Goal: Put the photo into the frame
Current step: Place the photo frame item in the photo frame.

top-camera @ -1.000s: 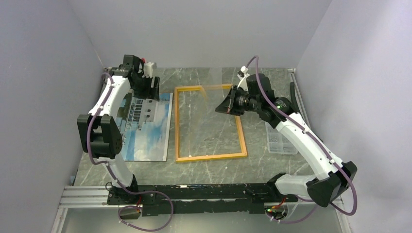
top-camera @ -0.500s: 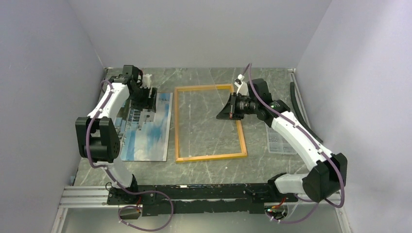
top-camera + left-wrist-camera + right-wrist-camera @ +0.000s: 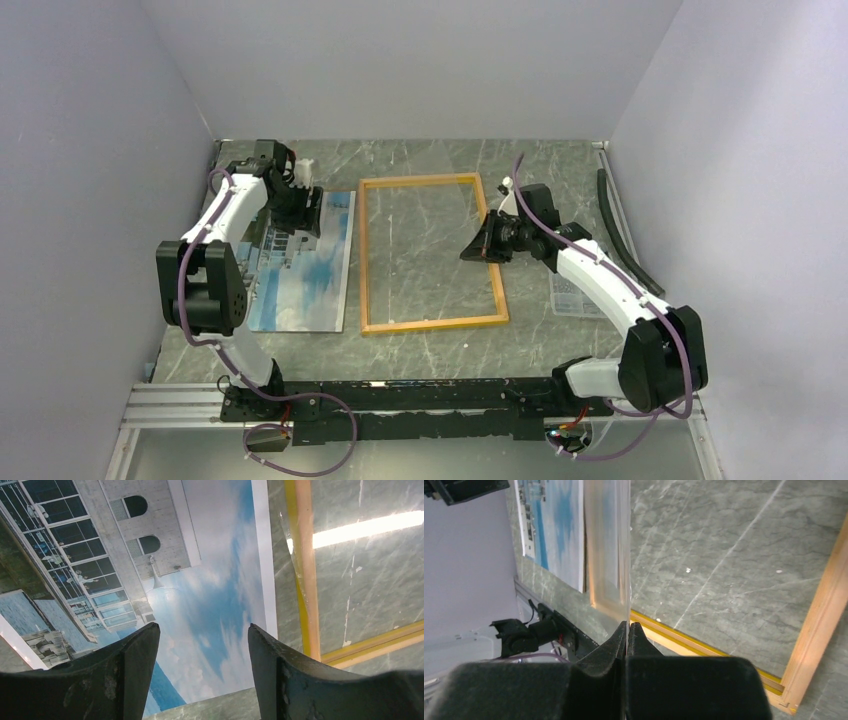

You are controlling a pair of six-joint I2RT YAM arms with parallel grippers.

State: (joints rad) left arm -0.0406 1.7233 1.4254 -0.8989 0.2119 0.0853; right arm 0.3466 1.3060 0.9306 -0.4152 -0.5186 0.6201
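Photo point(image 3: 300, 270) flat on the grey marbled surface point(image 3: 430, 160), print side up, at the left, its long edge just beside the frame point(image 3: 432, 323) with a thin strip of stone between. Frame flat as well, mid-surface, light wood rails showing, with a yellow strip along one rail in the right wrist view. Left hand point(image 3: 305, 212) over the far end of the photo, spread wide, nothing between the fingers point(image 3: 120, 680), building and blue sky plain in the gap; not touching the print. Right hand point(image 3: 480, 242) at the frame's right rail, pinched tight on the edge of a clear pane point(image 3: 609, 555), pads together with only the thin sheet between. Pane almost edge-on from that wrist, reaching away from the fingertips; seated in the frame or lifted, cannot tell.
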